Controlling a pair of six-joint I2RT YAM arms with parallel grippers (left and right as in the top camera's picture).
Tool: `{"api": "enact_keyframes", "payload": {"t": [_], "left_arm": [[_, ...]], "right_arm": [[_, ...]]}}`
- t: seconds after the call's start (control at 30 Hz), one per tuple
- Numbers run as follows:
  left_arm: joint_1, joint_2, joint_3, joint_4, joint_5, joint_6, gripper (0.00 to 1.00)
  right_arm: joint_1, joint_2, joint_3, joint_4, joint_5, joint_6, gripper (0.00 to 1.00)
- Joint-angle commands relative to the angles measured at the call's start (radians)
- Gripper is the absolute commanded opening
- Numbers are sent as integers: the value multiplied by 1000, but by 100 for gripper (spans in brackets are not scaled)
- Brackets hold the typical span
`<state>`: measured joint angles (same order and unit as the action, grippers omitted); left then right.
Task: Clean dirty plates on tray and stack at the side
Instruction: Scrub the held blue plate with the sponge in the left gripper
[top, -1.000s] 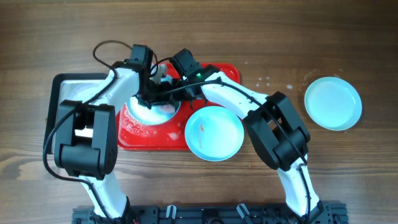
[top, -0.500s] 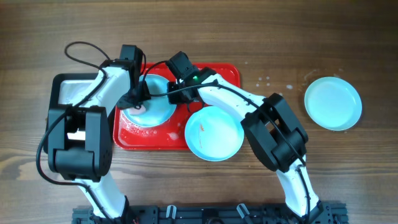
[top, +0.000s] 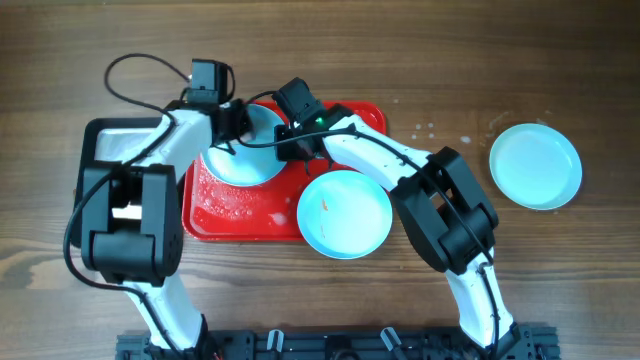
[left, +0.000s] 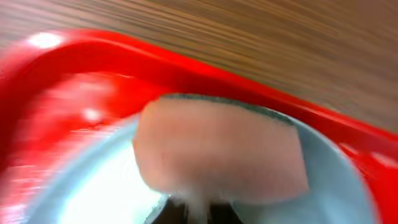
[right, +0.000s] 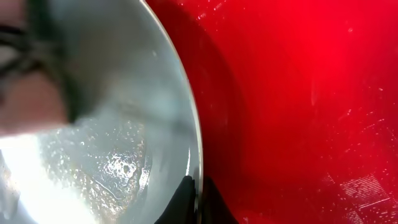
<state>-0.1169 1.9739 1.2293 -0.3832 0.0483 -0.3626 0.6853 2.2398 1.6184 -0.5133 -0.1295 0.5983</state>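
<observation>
A pale turquoise plate (top: 248, 158) sits tilted on the foamy red tray (top: 240, 215). My right gripper (top: 284, 148) is shut on its right rim; the wrist view shows the fingers (right: 198, 194) pinching the wet rim of the plate (right: 118, 124) over the tray (right: 298, 112). My left gripper (top: 237, 127) is shut on a pinkish sponge (left: 221, 149) pressed on the far part of this plate (left: 87, 193), near the tray's rim (left: 186, 62). A second plate (top: 345, 213) with an orange speck overlaps the tray's front right edge. A third plate (top: 535, 165) lies on the table at the right.
A black-rimmed silvery metal tray (top: 100, 140) lies left of the red tray, partly under my left arm. White foam smears the tray's front left part (top: 225, 200). A few water drops (top: 430, 130) lie on the wooden table between the tray and the far plate.
My left gripper has swept the sponge from the plate's front left up to its far edge. The plate has shifted slightly toward the back; the right gripper keeps its hold.
</observation>
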Motion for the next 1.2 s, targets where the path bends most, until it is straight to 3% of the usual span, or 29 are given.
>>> {"api": "enact_keyframes", "payload": {"t": [0.0, 0.17, 0.37, 0.5, 0.67, 0.9, 1.0, 1.17], "left_arm": [[-77, 42, -18, -2, 262, 150, 4], [-110, 42, -18, -37, 374, 202, 4], [-87, 41, -18, -172, 350, 198, 4], [-34, 13, -16, -305, 177, 110, 4], [48, -48, 0, -437, -14, 107, 4], [141, -63, 0, -507, -263, 54, 4], [152, -63, 14, -509, -239, 10, 4], [152, -95, 191, -648, 29, 28, 4]], "right_arm": [[7, 35, -4, -18, 15, -26, 4], [7, 35, -4, -20, 14, -31, 4], [7, 35, -4, -21, 14, -31, 4], [7, 35, -4, -21, -1, -35, 4], [7, 35, -4, -18, -15, -34, 4], [7, 35, -4, -18, -29, -34, 4], [7, 34, -3, -17, -49, -35, 4], [7, 34, -3, -13, -95, -49, 4]]}}
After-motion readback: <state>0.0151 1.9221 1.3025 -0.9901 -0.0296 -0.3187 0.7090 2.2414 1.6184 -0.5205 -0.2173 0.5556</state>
